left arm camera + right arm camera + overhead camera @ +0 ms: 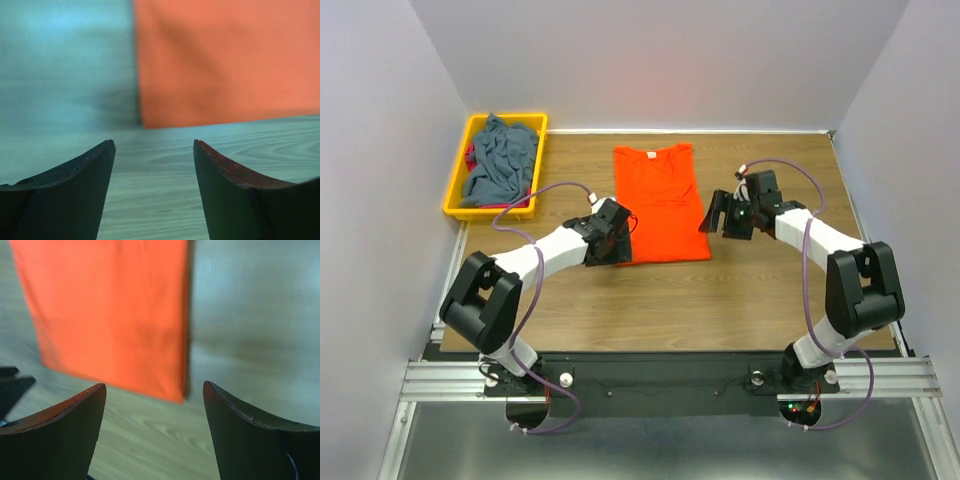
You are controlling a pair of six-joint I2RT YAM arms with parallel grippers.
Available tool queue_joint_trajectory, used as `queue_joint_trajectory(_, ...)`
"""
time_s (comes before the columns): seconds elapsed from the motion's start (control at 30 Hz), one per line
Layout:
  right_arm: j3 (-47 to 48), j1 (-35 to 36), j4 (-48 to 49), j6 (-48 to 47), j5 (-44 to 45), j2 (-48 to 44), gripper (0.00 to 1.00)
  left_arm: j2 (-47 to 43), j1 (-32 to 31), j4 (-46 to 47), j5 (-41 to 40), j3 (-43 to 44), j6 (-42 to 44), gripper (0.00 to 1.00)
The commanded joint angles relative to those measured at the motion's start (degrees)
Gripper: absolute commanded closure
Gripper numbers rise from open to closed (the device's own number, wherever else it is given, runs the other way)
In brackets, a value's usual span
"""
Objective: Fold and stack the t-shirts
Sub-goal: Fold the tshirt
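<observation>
I see the L gripper (153, 142) w/ jaws apart, nothing btwn them, over bare wood just off the near-left corner of the orange t-shirt (660, 205). R gripper (154, 384) is spread too, empty, beside the shirt's right edge. Shirt lies flat mid-table, a long narrow rectangle of smooth cloth, neck end far; any label is too small for me to read. Table (670, 310) is wood-grain, w/ plain pale walls (670, 60) around it. Far-left: yellow bin (485, 213) w/ a crumpled grey-blue t-shirt (502, 160) and a bit of red cloth (472, 158).

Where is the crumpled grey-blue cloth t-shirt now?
Top view: the grey-blue t-shirt lies in the yellow plastic tray at the far left, left of the flat orange t-shirt.
</observation>
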Motion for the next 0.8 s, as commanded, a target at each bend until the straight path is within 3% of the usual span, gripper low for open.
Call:
queue_joint_trajectory(0.0,-3.1,1.9,-7.4,-3.1,7.2,-5.1,0.16,-0.4,0.6,-1.2,-3.9,-1.0,-2.8,0.28)
queue_joint_trajectory(0.5,-6.9,5.0,-8.3,-1.0,8.9,-8.7,0.19,8.4,0.1,0.3,-2.2,2.9,-1.4,0.41)
queue_joint_trajectory(0.77,-5.0,8.9,-9.4,1.2,16.5,-6.1,0.22,12.9,-0.9,-3.0,-2.5,4.6,-2.2,0.52)
